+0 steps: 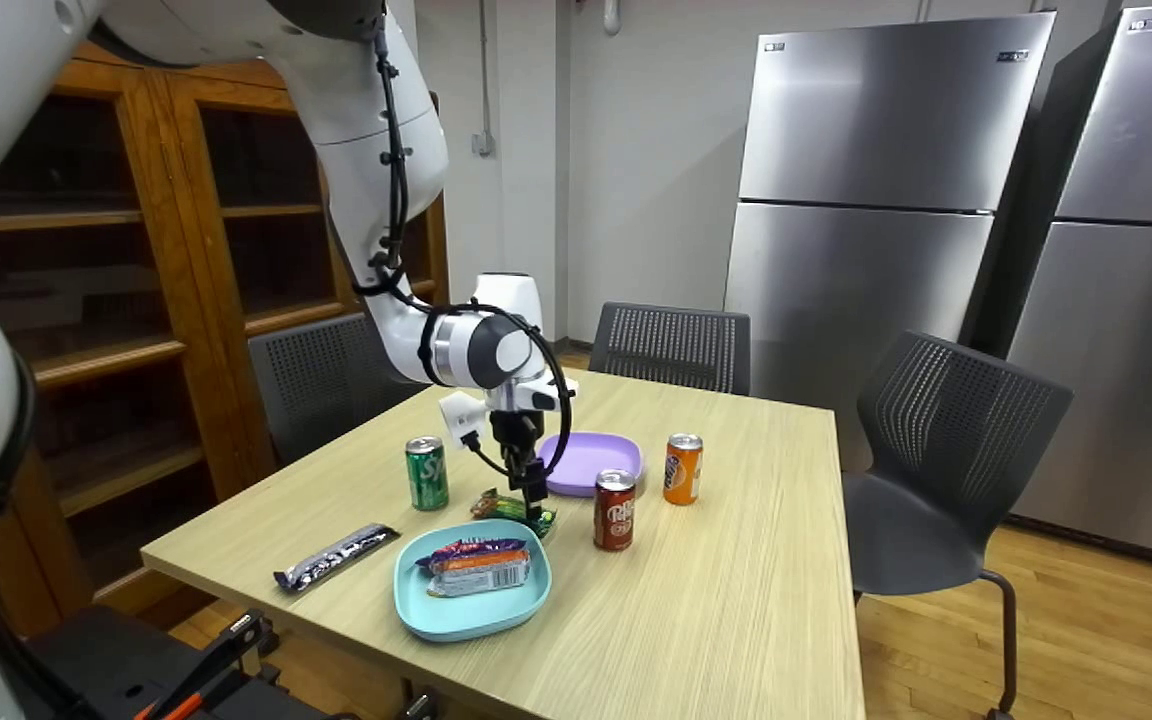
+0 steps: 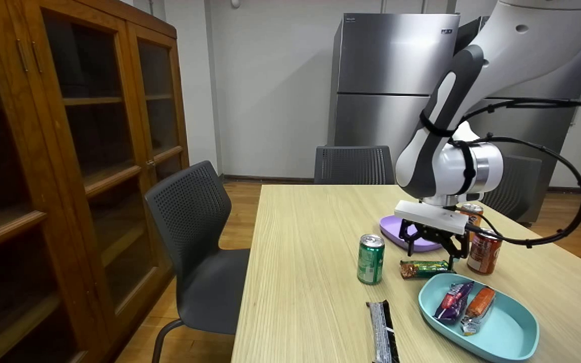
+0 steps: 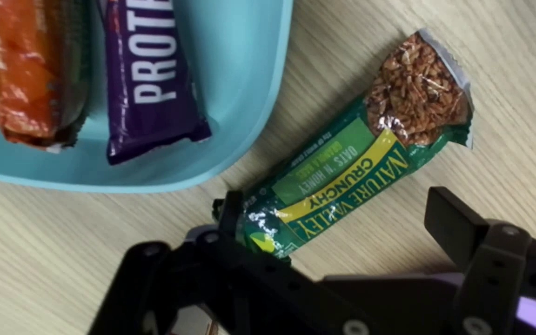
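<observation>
So the gripper (image 3: pixel 338 209) is down low over the pale wood table (image 1: pixel 716 610), fingers (image 3: pixel 454 223) spread wide and gripping nothing. Right below them there's a Nature Valley bar (image 3: pixel 333 172), green wrapper, lying flat on the table. One finger is right at its all-green end, can't tell if it's actually touching; the other is off the bar's long side, clear of it. Near the first finger there's a light blue plate (image 2: pixel 515 330), with a purple protein bar (image 3: pixel 149 102) and an orange-wrapped bar (image 3: pixel 21 70) lying in it. The Dr Pepper can (image 1: pixel 614 512) stands near the fingers too, with the Fanta can (image 1: pixel 683 470) farther out from them. A purple plate (image 1: pixel 586 455) is on the far side of the fingers from the blue one. The Sprite can (image 1: pixel 427 473) is on the opposite side of the fingers from the Dr Pepper, and a silver-and-black bar (image 1: pixel 336 557) lies well apart from them.
</observation>
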Controlling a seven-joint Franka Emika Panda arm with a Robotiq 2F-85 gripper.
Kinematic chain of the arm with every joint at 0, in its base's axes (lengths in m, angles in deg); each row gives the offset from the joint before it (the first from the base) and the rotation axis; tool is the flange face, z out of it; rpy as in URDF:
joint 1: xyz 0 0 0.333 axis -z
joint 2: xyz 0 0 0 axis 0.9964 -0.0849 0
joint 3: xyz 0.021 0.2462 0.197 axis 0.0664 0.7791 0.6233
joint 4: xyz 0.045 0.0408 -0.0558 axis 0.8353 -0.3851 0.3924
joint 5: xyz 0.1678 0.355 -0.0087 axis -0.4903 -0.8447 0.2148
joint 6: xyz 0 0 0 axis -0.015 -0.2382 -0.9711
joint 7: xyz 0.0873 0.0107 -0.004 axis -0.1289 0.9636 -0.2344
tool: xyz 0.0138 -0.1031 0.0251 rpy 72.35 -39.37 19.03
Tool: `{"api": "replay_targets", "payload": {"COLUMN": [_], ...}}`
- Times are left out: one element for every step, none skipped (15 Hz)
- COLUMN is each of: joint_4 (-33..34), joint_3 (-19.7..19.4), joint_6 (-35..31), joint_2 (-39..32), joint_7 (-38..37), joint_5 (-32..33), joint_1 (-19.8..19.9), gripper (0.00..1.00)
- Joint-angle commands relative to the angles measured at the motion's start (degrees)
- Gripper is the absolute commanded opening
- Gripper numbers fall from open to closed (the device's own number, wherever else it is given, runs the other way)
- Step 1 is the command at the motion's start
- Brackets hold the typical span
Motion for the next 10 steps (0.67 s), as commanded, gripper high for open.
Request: {"api": "replay_targets", "payload": {"joint_4": [2.3, 2.4, 2.5, 2.6, 2.8, 2.9, 3.1, 3.3, 3.5, 3.7], "joint_3": [1.1, 1.1, 1.1, 1.1, 1.1, 1.1, 1.0, 1.0, 1.0, 1.0], "joint_6": [1.4, 1.4, 1.4, 1.4, 1.5, 1.5, 1.4, 1.3, 1.4, 1.3], "joint_2": [-1.4, -1.6, -1.8, -2.1, -2.2, -2.4, -2.6, -2.8, -3.0, -3.1], "joint_7": [-0.2, -0.2, -0.2, -0.2, -0.2, -0.3, -0.3, -0.3, -0.3, -0.4], "joint_5": [-1.4, -1.5, -1.5, -1.6, -1.7, -1.8, -1.9, -1.9, -2.0, -2.0], "joint_1": [0.9, 0.8, 0.8, 0.8, 0.8, 0.8, 0.8, 0.7, 0.7, 0.7], "gripper": [1.00, 1.00, 1.00, 1.00, 1.00, 1.00, 1.00, 1.00, 1.00, 1.00]}}
